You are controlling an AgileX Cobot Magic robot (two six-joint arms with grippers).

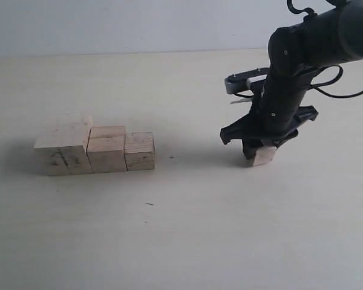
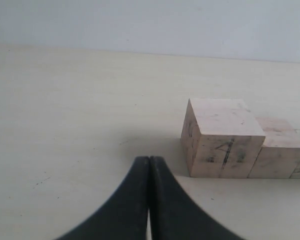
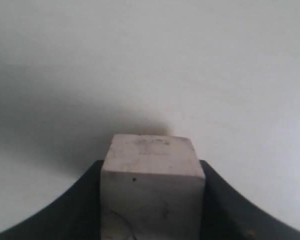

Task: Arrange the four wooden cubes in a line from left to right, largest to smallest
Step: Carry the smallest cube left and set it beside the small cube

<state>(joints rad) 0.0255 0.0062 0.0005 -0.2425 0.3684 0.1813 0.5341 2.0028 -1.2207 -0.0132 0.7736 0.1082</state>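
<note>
A pale bench [image 1: 187,229] carries the largest cube [image 1: 63,151], second cube [image 1: 107,152] and third cube [image 1: 139,151], touching in a row toward its left side. Well apart toward the right, the right gripper [image 1: 261,150] grasps the tilted smallest cube [image 1: 264,157]. The left gripper [image 2: 149,165] is clenched, fingers together.

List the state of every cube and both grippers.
Largest cube: upright, row's left end, touching its neighbour.
Second cube: upright, mid-row, touching both neighbours.
Third cube: upright, row's right end.
Smallest cube: tilted, apart from the row, gripped.
Left gripper: shut, empty.
Right gripper: shut on the tilted cube.
</note>
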